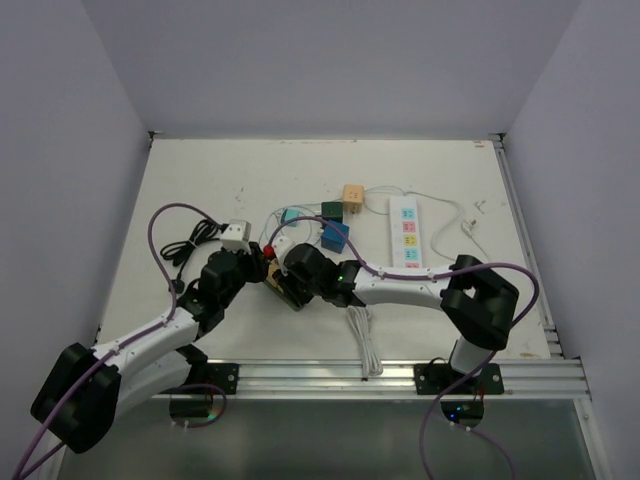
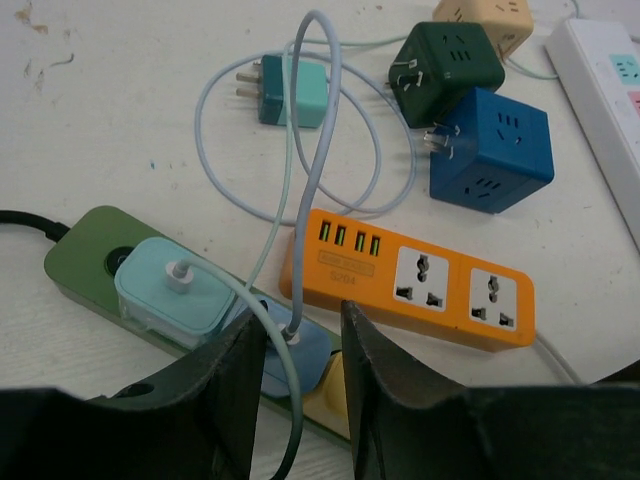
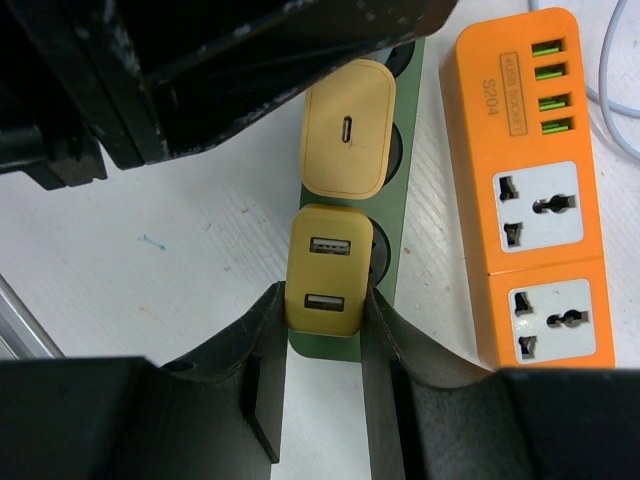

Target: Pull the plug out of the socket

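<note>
on the worktop [image 1: 200,180] the green socket strip [image 2: 80,255] lies centre frame, and at its end, lower centre of the right wrist view, the right gripper [image 3: 325,302] has its jaws clamped on the mustard usb plug [image 3: 325,265]. the left gripper [image 2: 300,320] has its jaws partway open astride the pale blue plug [image 2: 315,352], gripping nothing yet. best play, i'd say: brace the strip, pull the mustard plug straight off, no rocking.

On my white bench [image 2: 100,120]: an orange power strip [image 2: 420,280], a blue cube adapter [image 2: 495,150] just beyond it, a dark green cube [image 2: 450,65], a tan cube [image 2: 485,15], a white power strip [image 1: 408,232].
</note>
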